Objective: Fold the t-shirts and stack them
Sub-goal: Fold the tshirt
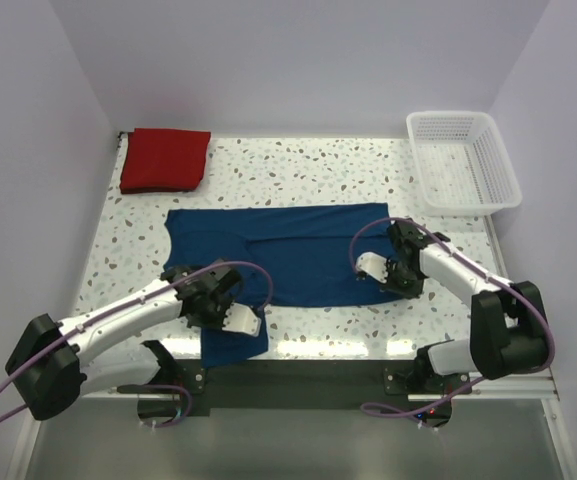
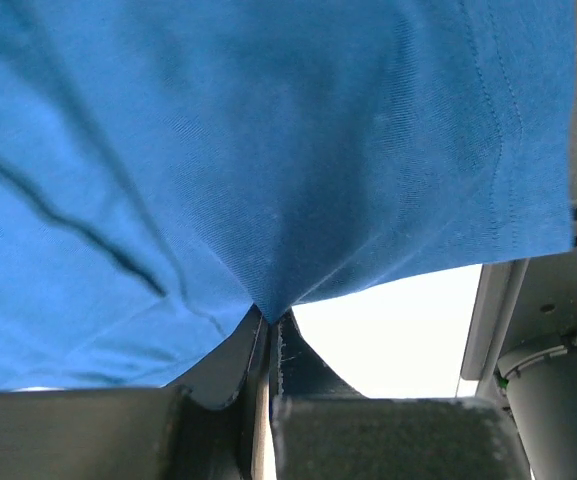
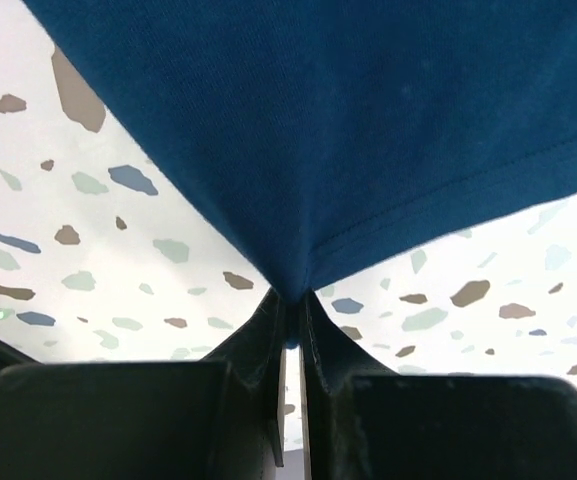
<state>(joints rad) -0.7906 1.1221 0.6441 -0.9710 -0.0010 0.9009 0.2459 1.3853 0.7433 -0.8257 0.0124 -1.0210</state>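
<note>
Spread flat across the middle of the white speckled terrazzo tabletop (image 1: 298, 170), long side running left to right: a dark navy blue cotton short-sleeved t-shirt (image 1: 278, 250). Lying smooth over most of its width, with a few shallow creases. At its near-left corner, one flap trailing down to the tabletop's near edge.

Closed on that near-left part: the left gripper (image 1: 236, 318). Jaws pressed together, no gap showing between the dark fingers (image 2: 368, 440), a small fold of the blue cloth nipped at the tips and drawn into a point. Around the pinch, cloth fanning out and filling almost the whole left wrist view; a stitched hem visible along its right side, beyond it a strip of bright tabletop and the dark frame at the near edge.

Closed likewise on the shirt's near hem towards the right end: the right gripper (image 1: 373, 268). Jaws all but touching, the hemmed edge caught between the tips and lifted slightly off the surface, cloth rising from the pinch like a tent. On both sides of the pinch, bare speckled tabletop.

In the far-left corner of the tabletop, well apart from both grippers: a bright red cotton t-shirt (image 1: 165, 160), folded into a neat square. In the far-right corner: a white plastic lattice basket (image 1: 508, 190), upright, nothing seen in it.

Around the tabletop on three sides: plain pale lilac walls (image 1: 298, 60). Along the near edge: a dark mounting rail (image 1: 298, 375) carrying both arm bases, purple cables looping from each arm.
</note>
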